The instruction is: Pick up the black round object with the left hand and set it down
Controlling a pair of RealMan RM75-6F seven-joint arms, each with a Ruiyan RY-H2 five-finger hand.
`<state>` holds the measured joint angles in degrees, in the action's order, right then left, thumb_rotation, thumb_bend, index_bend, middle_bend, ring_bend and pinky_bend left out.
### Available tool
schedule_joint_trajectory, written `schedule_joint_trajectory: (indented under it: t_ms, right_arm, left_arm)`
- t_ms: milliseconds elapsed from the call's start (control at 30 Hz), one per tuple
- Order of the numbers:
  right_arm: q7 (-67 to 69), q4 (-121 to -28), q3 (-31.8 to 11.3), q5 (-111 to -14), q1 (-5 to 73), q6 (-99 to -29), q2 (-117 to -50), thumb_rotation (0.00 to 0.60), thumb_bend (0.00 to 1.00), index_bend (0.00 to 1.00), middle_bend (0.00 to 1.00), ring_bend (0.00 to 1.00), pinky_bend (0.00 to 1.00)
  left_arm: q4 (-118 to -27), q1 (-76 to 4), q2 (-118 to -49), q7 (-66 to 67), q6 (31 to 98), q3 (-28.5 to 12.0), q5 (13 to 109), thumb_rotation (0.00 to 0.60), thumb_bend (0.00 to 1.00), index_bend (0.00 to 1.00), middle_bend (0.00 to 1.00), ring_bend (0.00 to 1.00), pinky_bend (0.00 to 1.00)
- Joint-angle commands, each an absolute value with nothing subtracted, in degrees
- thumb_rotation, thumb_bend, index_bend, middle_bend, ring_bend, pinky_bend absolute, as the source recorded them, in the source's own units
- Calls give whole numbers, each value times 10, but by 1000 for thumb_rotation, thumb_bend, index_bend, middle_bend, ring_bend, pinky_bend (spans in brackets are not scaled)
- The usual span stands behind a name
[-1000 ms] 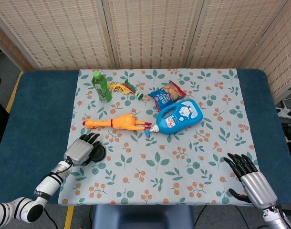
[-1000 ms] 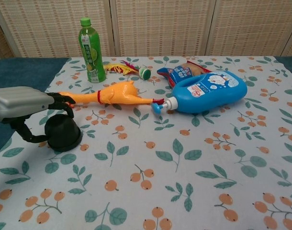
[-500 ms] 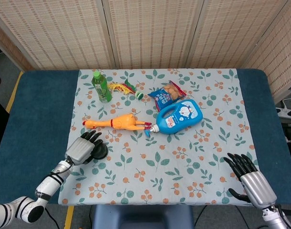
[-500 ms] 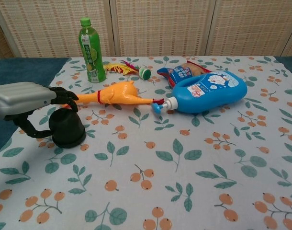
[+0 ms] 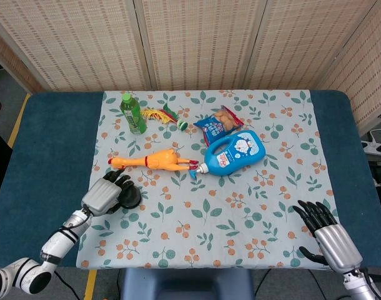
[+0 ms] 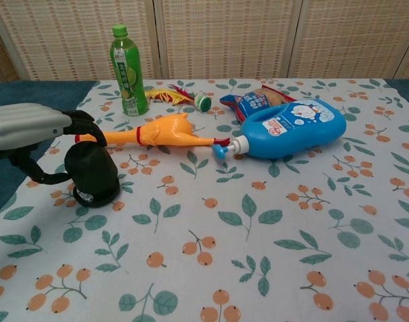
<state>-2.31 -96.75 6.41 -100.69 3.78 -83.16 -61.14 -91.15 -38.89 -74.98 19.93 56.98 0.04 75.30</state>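
I have the left hand (image 6: pixel 30 127) wrapped around the black round object (image 6: pixel 92 176), fingers curled over its top and the thumb hooked behind it. The object is tilted in that grip, leaning to the left, with its lower edge at or just above the flowered cloth (image 6: pixel 271 221) near the desk's (image 5: pixel 50 156) left side; I cannot tell whether it still touches. In the head view my left hand (image 5: pixel 104 194) covers most of the object (image 5: pixel 130 195), just below the rubber chicken's (image 5: pixel 154 160) head.

My right hand (image 5: pixel 325 234) sits at the near right corner of the cloth, fingers spread and holding nothing.

Farther back lie the blue detergent bottle (image 6: pixel 291 127) on its side, a snack bag (image 6: pixel 255 102) behind it, a standing green bottle (image 6: pixel 128 71), and a small feathered toy (image 6: pixel 181 95).
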Motion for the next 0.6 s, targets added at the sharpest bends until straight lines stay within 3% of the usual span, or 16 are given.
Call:
schedule_joint_trajectory:
  t_ms: [33, 233, 367, 600]
  right_arm:
    - [-24, -968, 64, -1007, 38, -831, -612, 600, 117, 0, 0, 0, 0]
    - [-25, -969, 65, -1008, 38, -831, -612, 600, 118, 0, 0, 0, 0]
    - [-24, -969, 66, -1011, 36, -834, -610, 600, 118, 0, 0, 0, 0]
    - [-30, -970, 66, -1008, 38, -828, -613, 600, 118, 0, 0, 0, 0]
  left_arm:
    - [-933, -383, -724, 203, 585, -4, 762, 600, 381, 702, 148, 0, 156]
    - [-933, -376, -707, 235, 591, -5, 751, 600, 382, 700, 146, 0, 152]
    - [-882, -369, -706, 258, 551, 1, 676, 600, 383, 689, 145, 0, 153]
    - [-831, -365, -720, 251, 522, 5, 647, 600, 382, 651, 137, 0, 156]
